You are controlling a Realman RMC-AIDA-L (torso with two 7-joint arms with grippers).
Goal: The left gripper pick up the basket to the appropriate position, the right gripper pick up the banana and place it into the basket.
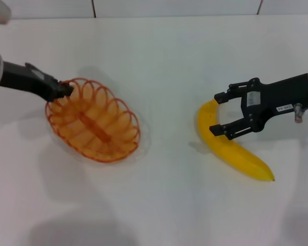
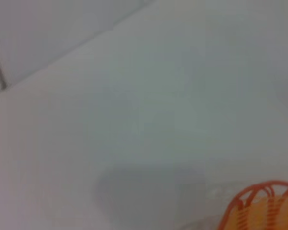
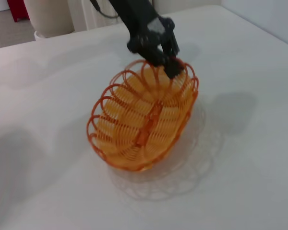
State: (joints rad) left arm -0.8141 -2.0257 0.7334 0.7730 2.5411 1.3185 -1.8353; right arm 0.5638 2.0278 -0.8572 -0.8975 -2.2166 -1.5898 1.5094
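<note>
Left tool [image 1: 65,90] clamped on basket [image 1: 92,121] rim, right tool [image 1: 218,114] spread wide over banana [image 1: 231,147]

basket [image 1: 95,123]: orange weave with a looped rim, glossy | banana [image 1: 231,146]: smooth yellow skin | table [image 1: 169,61]: matt white

Bare table [image 1: 169,195] separates the basket [image 1: 92,122] from the banana [image 1: 231,146].

One shallow oval basket of orange weave sits on one white table [image 1: 169,56]. One curved bright yellow banana [image 1: 231,145]. Two black two-fingered claws: the left gripper [image 1: 65,89] and the right gripper [image 1: 218,114].
</note>
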